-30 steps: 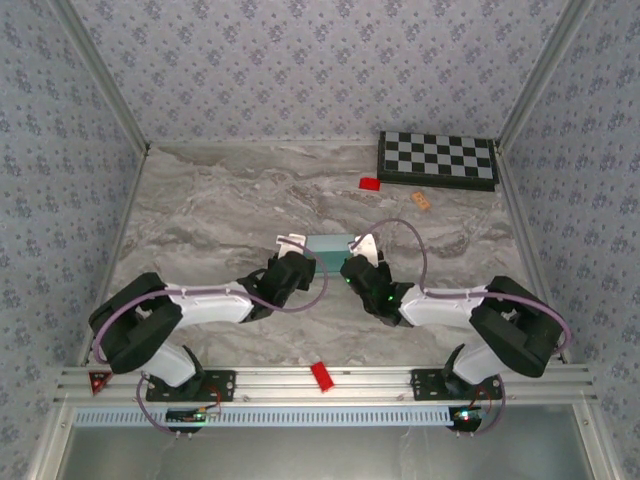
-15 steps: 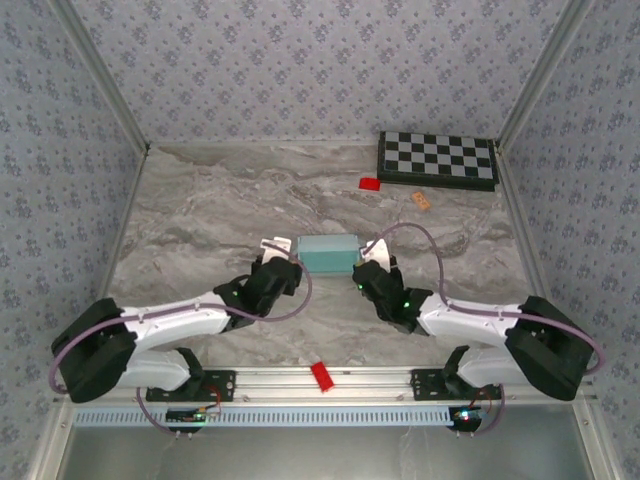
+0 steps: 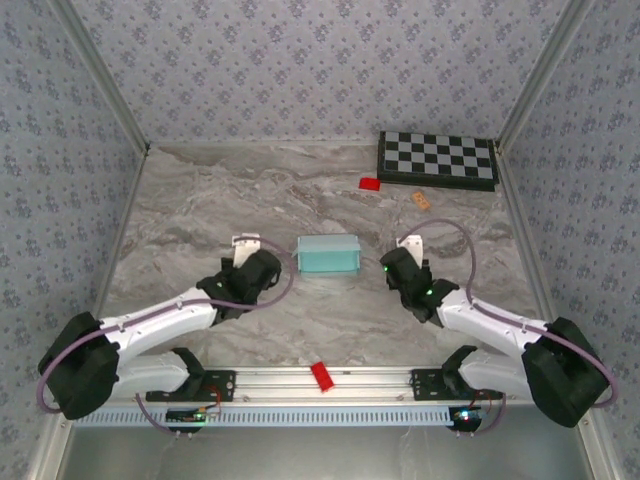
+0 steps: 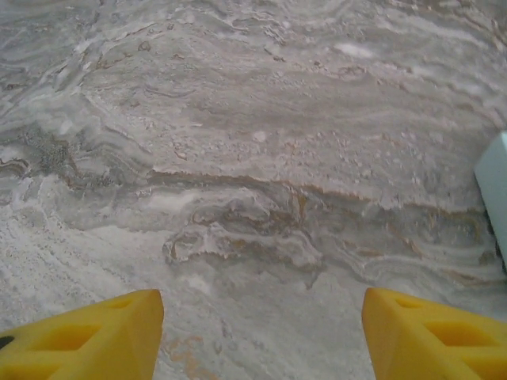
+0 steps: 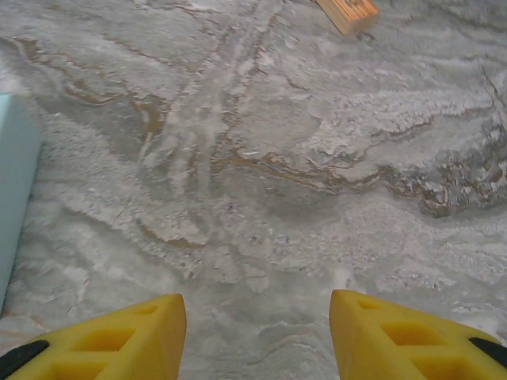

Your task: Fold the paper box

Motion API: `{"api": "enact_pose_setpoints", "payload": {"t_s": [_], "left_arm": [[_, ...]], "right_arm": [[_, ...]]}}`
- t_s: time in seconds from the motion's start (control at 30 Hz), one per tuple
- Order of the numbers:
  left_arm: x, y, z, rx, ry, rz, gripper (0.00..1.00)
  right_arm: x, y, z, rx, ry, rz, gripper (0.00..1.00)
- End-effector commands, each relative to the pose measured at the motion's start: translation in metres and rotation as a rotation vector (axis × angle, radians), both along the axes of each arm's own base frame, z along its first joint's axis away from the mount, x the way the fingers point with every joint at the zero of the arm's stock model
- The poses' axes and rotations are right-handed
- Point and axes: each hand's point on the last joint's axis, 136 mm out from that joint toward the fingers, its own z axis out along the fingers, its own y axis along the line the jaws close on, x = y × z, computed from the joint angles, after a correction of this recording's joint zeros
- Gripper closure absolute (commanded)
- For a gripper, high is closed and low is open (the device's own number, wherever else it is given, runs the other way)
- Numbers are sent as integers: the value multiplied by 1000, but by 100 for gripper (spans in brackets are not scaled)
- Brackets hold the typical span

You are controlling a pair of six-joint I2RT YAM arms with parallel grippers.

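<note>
The pale blue rectangular paper box point(image 3: 328, 255) lies flat on the grey marbled bench point(image 3: 200, 200), between the left fingers point(image 3: 246, 243) and the right fingers point(image 3: 408, 243), apart from both. In the left wrist view its edge shows at the right border, beyond the yellow tips; in the right wrist view it shows at the left border. Bare bench surrounds the box on all sides. A black-and-white checkerboard point(image 3: 437, 160) sits in the far right corner, with a small red piece point(image 3: 370, 183) and a small orange wooden block point(image 3: 421, 201) near it, well apart from the box. Both pairs of fingers stand spread apart, holding and touching nothing.
</note>
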Motion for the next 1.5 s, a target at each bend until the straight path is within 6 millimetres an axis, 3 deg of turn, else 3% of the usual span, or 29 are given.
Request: {"api": "enact_pose_setpoints", "payload": {"t_s": [0.0, 0.13, 0.33, 0.5, 0.7, 1.17, 1.47], "left_arm": [[12, -4, 16, -116, 30, 11, 32], [31, -16, 24, -278, 99, -37, 31], [50, -58, 42, -438, 192, -172, 31], [58, -85, 47, -506, 240, -257, 33], [57, -109, 36, -547, 315, -344, 36], [56, -127, 11, -568, 410, -400, 39], [52, -126, -12, -561, 457, -376, 42]], "right_arm": [[7, 14, 15, 139, 59, 52, 48], [22, 33, 32, 256, 113, 134, 48], [47, 68, 57, 357, 141, 283, 49], [59, 87, 60, 408, 180, 338, 52], [62, 101, 51, 435, 226, 390, 53], [58, 111, 33, 440, 285, 431, 53], [54, 112, 12, 423, 332, 421, 53]]}}
